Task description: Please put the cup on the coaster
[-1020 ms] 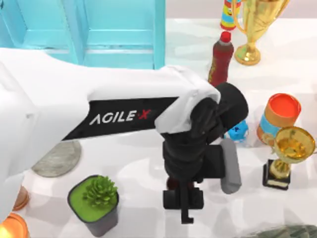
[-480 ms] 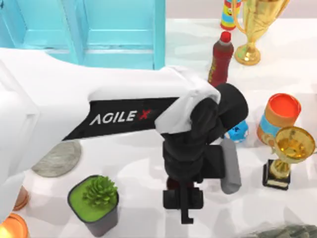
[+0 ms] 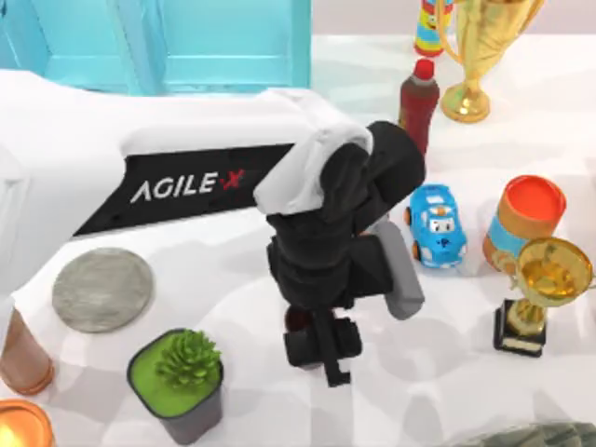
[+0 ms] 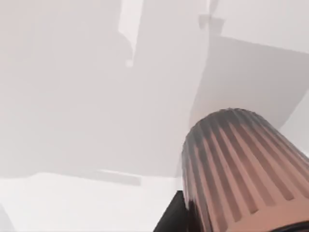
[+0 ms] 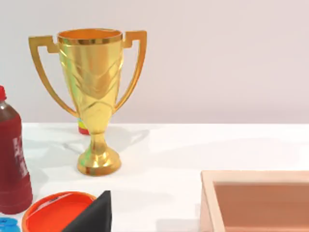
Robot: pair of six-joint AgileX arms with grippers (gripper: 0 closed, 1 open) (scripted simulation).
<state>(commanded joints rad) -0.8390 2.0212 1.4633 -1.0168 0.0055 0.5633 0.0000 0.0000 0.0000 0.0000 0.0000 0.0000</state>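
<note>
In the left wrist view the cup [image 4: 241, 169], a ribbed brown-copper tumbler, is close up and held above the white table. From above, a dark sliver of the cup [image 3: 296, 320] peeks out under my left gripper [image 3: 321, 346], which is shut on it near the table's middle front. The coaster [image 3: 102, 289], a flat mottled grey disc, lies on the table to the left of the gripper, apart from it. A black tip of my right gripper [image 5: 94, 215] shows at the edge of the right wrist view.
A potted plant [image 3: 177, 372] stands between coaster and gripper. A blue toy car [image 3: 438, 228], an orange cylinder [image 3: 523, 219], a small gold trophy [image 3: 545, 289], a red bottle [image 3: 416, 107] and a tall trophy [image 3: 484, 56] fill the right. A blue cabinet [image 3: 186, 47] stands behind.
My left arm has swung left and slightly back with the cup, uncovering the toy car and most of the coaster.
</note>
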